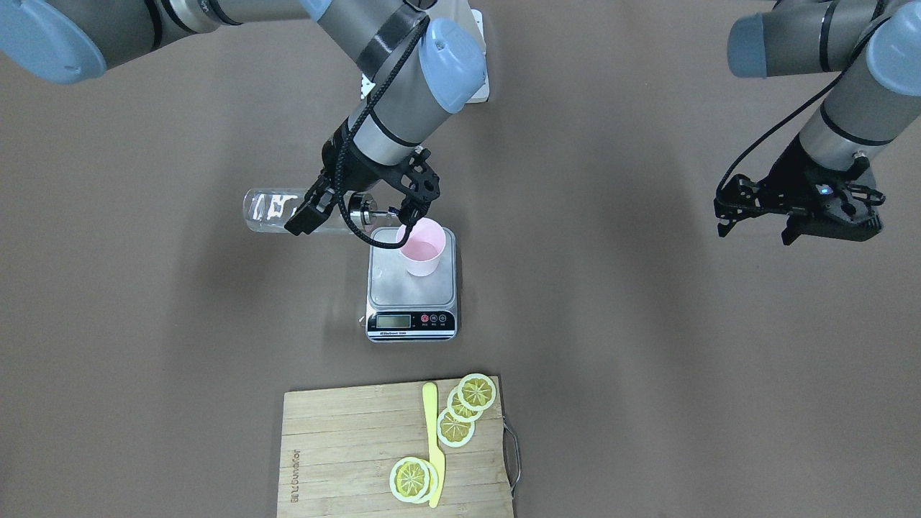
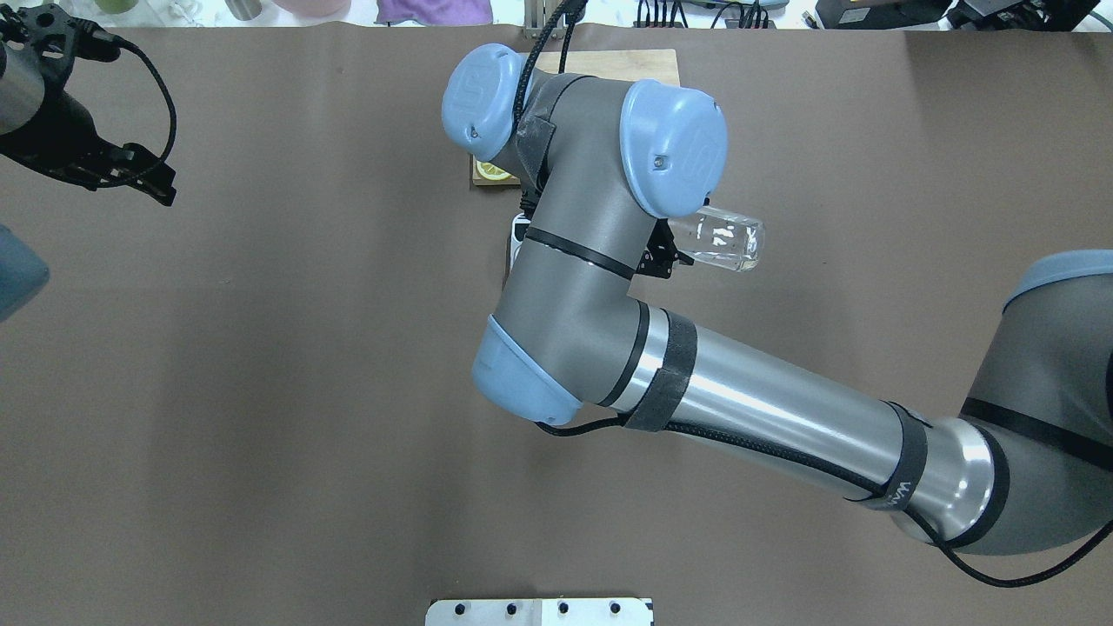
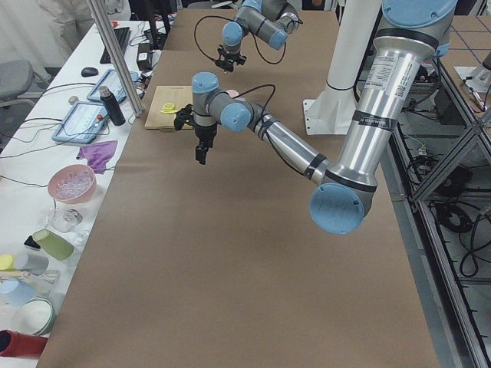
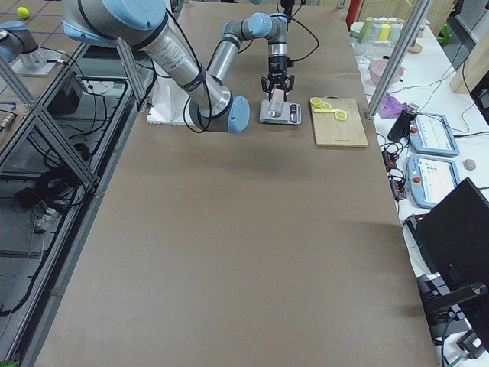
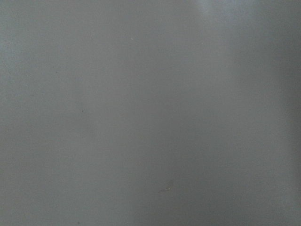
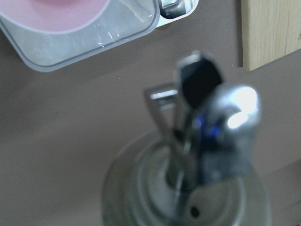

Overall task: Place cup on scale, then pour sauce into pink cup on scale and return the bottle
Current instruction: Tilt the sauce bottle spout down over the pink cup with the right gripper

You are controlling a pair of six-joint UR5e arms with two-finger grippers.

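Right gripper [image 1: 360, 211] clenched on bottle [image 1: 277, 209] near its steel cap. The bottle is held level just beside the scale [image 1: 392, 286], long axis horizontal, spout aimed at cup [image 1: 423, 250] standing on the scale's plate. Glass looks stiff, slick and breakable, so the neck-end hold suits; left gripper [image 1: 763, 224] is spread, empty, well apart from the scale.

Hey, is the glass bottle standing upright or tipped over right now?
Tipped. The right gripper holds the bottle on its side, roughly level, spout end toward the pink cup on the scale.
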